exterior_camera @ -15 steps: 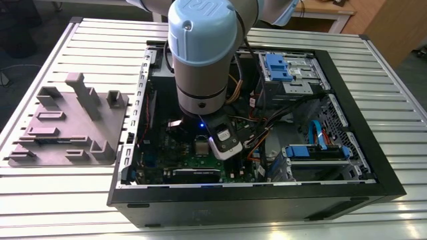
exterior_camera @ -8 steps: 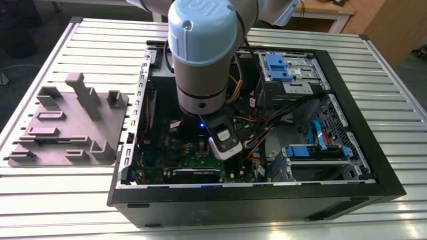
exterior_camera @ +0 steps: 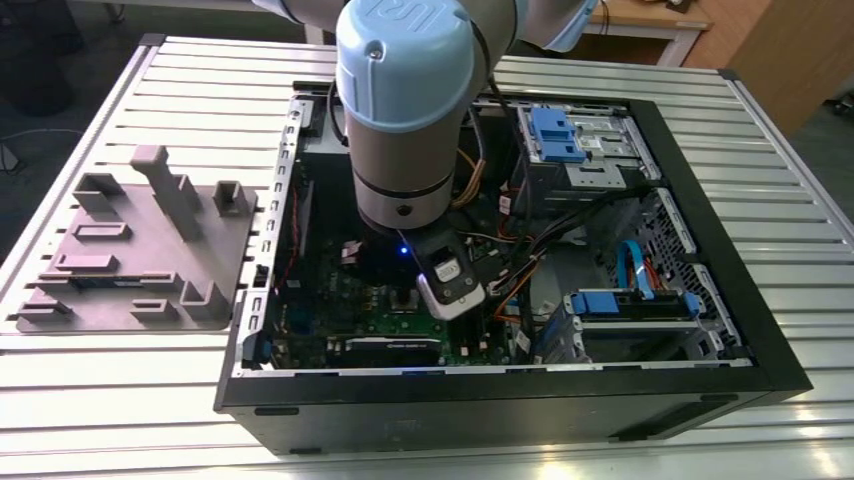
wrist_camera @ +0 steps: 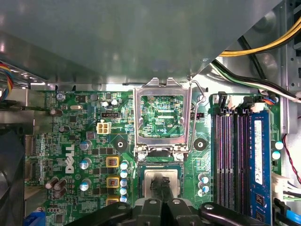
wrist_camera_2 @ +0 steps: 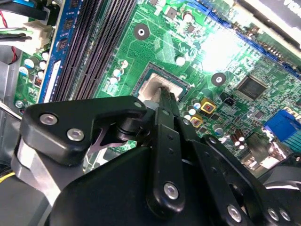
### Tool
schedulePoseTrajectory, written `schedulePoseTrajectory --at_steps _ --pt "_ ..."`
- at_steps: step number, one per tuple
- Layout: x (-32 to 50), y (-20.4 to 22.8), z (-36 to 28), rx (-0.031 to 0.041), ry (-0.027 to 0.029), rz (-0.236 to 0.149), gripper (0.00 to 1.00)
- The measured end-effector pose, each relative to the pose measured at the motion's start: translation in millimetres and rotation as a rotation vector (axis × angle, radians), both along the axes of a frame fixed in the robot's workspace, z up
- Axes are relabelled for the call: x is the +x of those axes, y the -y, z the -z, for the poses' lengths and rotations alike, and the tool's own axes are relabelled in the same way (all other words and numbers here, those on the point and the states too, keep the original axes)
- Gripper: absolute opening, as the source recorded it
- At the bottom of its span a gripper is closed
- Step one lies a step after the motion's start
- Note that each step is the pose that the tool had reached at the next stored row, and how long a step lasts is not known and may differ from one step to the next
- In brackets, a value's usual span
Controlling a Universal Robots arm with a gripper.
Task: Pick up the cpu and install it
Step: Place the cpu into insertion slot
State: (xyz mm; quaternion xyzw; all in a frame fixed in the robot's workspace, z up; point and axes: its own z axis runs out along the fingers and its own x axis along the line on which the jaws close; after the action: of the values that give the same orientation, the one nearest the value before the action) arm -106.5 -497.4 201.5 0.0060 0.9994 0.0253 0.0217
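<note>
Silvery-beige metal marks the cpu (wrist_camera: 162, 173), which lies flat inside the dark socket (wrist_camera: 140, 181) on the green board (wrist_camera: 70, 141). The socket's metal frame (wrist_camera: 137, 117) is hinged open just beside it. We see the claw (wrist_camera: 161, 186) straight over the cpu's middle, its tips clenched close together on nothing, touching or just above the metal top. The second wrist view agrees: the cpu (wrist_camera_2: 151, 88) sits directly beneath. Being square, it offers no long axis, and its edges run parallel with the socket's.
</note>
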Motion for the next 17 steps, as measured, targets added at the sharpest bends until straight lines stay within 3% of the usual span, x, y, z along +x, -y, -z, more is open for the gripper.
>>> schedulePoseTrajectory --at_steps 5,17 --pt "0.1 0.0 5.8 0.0000 0.0006 0.000 0.10" --pt "0.1 -0.2 7.2 0.0011 0.0012 0.000 0.10"
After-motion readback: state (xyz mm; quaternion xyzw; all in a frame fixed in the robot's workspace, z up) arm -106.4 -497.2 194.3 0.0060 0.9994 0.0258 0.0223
